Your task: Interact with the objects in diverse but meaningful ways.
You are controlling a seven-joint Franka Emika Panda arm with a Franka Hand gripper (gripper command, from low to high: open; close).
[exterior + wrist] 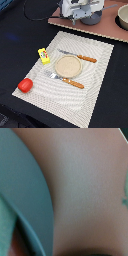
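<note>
My gripper (79,19) is at the back of the exterior view, low over a pink-brown board (102,26) and against a dark grey pot (92,19). It is part open. The wrist view is a blurred close-up of a grey curved pot wall (27,193) and the board (80,193). A beige bowl (122,17) stands at the exterior view's right edge. A red tomato (25,85) and a yellow block with red marks (44,55) lie on a pale placemat (95,95).
On the placemat lie a round tan plate (68,66), a brown-handled knife (80,57) behind it and a brown-handled fork (66,80) in front. The mat lies on a dark tabletop (20,35). A black cable (37,17) runs at the back left.
</note>
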